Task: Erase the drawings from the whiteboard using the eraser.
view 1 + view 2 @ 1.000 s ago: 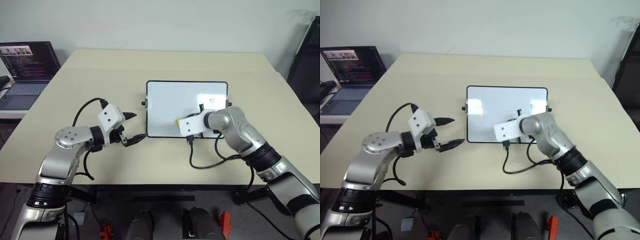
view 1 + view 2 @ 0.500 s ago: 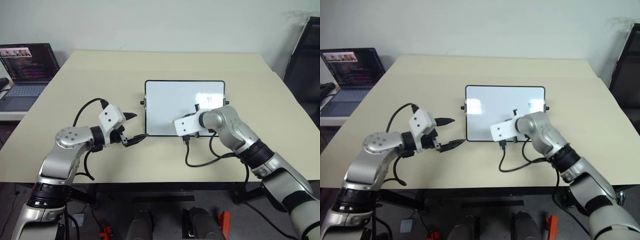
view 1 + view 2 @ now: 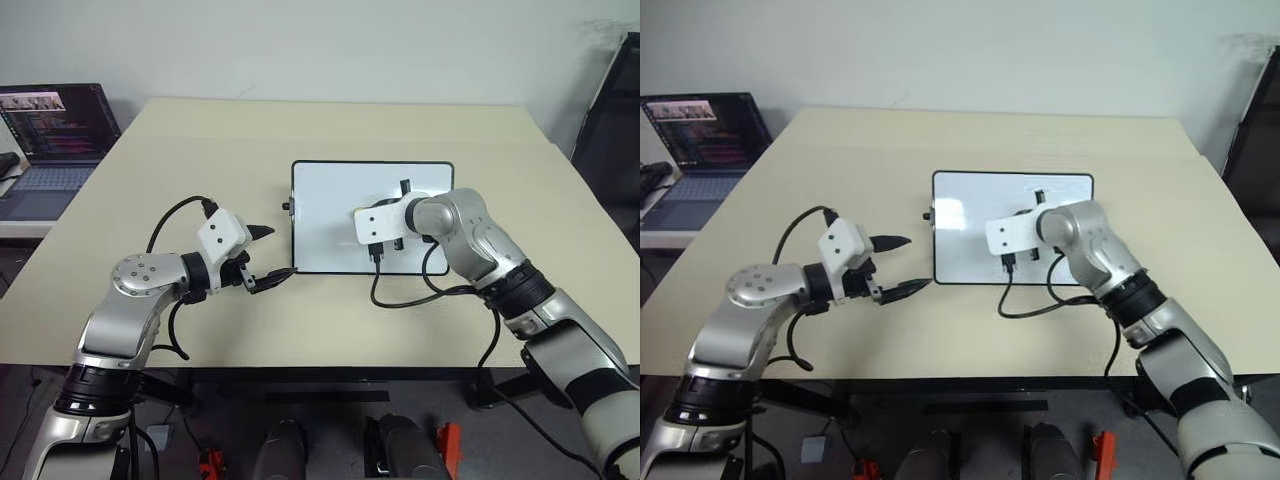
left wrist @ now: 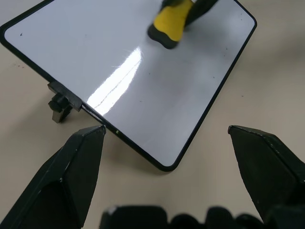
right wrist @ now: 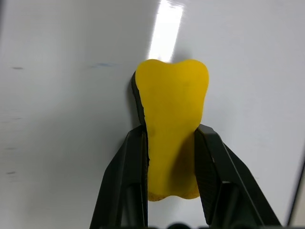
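Eraser (image 5: 170, 129) sits pinched in our right end effector (image 5: 171, 143) against the whiteboard (image 3: 330, 215); our left end effector (image 4: 167, 143) gapes wide beside its corner.

I'm seeing the whiteboard (image 3: 330, 215) propped at a tilt near the middle of the table, long sides running left to right: a glossy white panel in a thin black frame with rounded corners and a small black knob (image 4: 59, 104) sticking out of a short side. Glare is streaking across its surface. The eraser (image 5: 171, 138) is a small yellow block with a dark underside, squeezed at its waist so the free end is bulging, and it is pressing dark side down on the board's right half. Of the drawings, I'm making out just a faint blue smudge (image 5: 101, 65) beside the eraser.
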`<state>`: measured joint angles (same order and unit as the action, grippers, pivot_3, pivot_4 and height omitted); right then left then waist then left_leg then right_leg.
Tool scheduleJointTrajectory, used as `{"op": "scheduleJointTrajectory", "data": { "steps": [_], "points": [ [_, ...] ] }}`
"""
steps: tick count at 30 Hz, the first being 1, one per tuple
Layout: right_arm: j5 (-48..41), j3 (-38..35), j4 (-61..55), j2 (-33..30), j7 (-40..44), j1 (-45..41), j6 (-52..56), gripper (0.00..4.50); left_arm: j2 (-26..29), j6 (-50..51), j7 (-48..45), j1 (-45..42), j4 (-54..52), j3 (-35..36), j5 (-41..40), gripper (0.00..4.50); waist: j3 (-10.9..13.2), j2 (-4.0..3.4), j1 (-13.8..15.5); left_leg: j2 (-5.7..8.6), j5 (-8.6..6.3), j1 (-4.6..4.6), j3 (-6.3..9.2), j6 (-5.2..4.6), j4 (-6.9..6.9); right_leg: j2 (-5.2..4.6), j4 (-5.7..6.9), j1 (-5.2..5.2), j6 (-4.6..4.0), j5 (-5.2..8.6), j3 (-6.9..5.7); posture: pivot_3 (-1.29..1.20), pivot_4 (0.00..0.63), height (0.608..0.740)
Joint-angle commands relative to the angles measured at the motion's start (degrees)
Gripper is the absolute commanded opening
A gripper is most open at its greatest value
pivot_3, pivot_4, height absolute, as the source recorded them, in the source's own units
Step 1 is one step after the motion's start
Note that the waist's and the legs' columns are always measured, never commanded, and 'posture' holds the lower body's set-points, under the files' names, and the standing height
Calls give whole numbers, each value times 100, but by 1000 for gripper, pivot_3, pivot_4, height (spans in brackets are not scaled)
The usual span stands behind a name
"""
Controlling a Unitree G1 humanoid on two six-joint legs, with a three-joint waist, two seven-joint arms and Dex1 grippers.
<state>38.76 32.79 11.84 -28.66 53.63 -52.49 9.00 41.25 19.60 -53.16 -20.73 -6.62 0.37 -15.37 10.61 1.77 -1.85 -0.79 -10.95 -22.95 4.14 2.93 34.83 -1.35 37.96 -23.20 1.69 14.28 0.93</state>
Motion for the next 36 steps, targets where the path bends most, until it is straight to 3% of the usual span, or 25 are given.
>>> {"op": "scheduleJointTrajectory", "data": {
  "steps": [1,6,24,33,36],
  "points": [
    [49,189,-414,-50,389,343,-18,973,30,-64,0,-113,-116,65,-17,4500,0,0,-3,0,0,0,0,0,0,0,0,0,0,0,1,0,150,740],
    [138,309,-575,139,541,589,120,973,0,-41,36,-134,-154,50,-17,4500,0,0,-25,-2,0,2,0,0,1,2,3,0,0,-1,1,0,150,740],
    [187,-260,825,149,-585,-603,89,973,12,-69,33,-206,-106,49,4,4500,0,0,-65,-2,1,1,0,0,2,3,2,0,-1,-5,1,0,150,740],
    [66,-132,294,138,-173,-190,66,973,2,-88,10,-261,-59,36,12,4500,1,-1,-54,-2,1,1,0,0,2,4,1,0,0,-5,2,0,150,740],
    [-580,-445,-49,177,222,-56,-5,973,8,-86,18,-271,-53,107,-32,4500,1,-1,-53,-2,1,1,0,0,2,4,2,0,0,-5,2,0,150,740]
  ]
}}
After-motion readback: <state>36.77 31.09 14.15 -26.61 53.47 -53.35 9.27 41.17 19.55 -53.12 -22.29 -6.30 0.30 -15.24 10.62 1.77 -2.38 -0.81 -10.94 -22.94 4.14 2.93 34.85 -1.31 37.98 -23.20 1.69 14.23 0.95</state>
